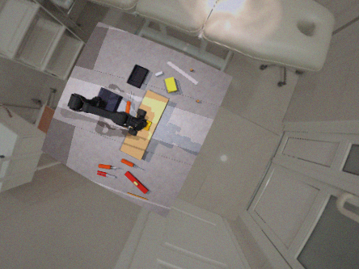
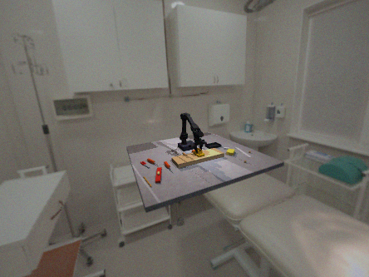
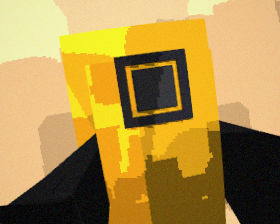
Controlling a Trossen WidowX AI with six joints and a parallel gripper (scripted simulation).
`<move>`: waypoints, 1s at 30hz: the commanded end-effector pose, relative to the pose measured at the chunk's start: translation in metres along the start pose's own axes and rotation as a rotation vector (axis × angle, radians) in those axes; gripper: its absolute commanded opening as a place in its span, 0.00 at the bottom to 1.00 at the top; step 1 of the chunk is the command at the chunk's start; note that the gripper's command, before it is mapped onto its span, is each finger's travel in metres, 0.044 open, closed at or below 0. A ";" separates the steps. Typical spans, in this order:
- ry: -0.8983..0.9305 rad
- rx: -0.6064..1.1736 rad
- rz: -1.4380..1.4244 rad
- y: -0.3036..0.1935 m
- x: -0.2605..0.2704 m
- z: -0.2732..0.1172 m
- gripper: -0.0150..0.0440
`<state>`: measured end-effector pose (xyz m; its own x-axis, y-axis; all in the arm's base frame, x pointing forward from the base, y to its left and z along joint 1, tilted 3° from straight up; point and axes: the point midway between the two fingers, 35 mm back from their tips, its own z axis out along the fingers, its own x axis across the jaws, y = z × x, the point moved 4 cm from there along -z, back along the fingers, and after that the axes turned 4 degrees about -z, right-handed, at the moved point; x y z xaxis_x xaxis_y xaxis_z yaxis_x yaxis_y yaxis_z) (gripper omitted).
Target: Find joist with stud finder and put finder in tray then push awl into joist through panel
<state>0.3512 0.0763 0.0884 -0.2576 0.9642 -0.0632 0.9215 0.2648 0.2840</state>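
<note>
black arm (image 1: 103, 112) (image 2: 192, 125) reached out from its base, elbow raised, forearm sloped down, gripper (image 1: 142, 123) (image 2: 199, 150) (image 3: 150, 132) pointed downward, fingers partly apart, clamped on the yellow tool

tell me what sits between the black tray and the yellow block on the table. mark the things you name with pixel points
A small white piece (image 1: 158, 73) lies between the black tray (image 1: 137, 76) and the yellow block (image 1: 171, 85), as the top view shows.

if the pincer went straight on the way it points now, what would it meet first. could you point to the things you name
Likely the floor panel (image 1: 137, 147) (image 2: 188, 160), met first by the yellow stud finder (image 1: 148, 125) (image 2: 200, 153) (image 3: 165, 142) it grips; any gap is unclear.
</note>
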 end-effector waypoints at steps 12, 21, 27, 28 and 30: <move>-0.006 0.001 0.000 -0.003 -0.031 0.000 0.25; -0.008 0.001 -0.001 -0.004 -0.048 0.000 0.25; -0.009 0.001 -0.001 -0.005 -0.059 0.000 0.25; -0.009 0.001 -0.001 -0.005 -0.061 0.000 0.25; -0.009 0.001 -0.001 -0.005 -0.065 0.000 0.25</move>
<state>0.3617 0.0211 0.0907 -0.2599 0.9632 -0.0680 0.9205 0.2684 0.2841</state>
